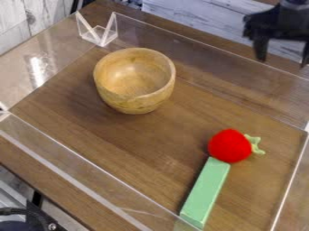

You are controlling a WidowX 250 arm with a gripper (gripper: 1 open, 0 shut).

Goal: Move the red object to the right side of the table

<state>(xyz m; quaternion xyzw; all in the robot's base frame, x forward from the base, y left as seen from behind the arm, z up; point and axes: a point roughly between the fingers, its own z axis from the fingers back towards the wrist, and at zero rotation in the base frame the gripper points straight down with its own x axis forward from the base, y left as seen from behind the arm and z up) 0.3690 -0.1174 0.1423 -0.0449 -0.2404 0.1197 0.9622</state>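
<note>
Upper left: bordered by pale, grey-streaked planks (pixel 27 20). Top: closed off by whitish, horizontally lined boarding (pixel 200 18). Lit softly and evenly throughout.

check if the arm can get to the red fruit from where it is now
Probably yes: the gripper hangs over the far edge of the table, and nothing stands between it and the red fruit. The green block lies on the near side, so it looks out of the way.

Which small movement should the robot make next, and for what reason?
Probably the end effector should move toward the red object with its fingers apart, because it hangs near the table's far edge while the object lies beside the green block, ungrasped.
</note>
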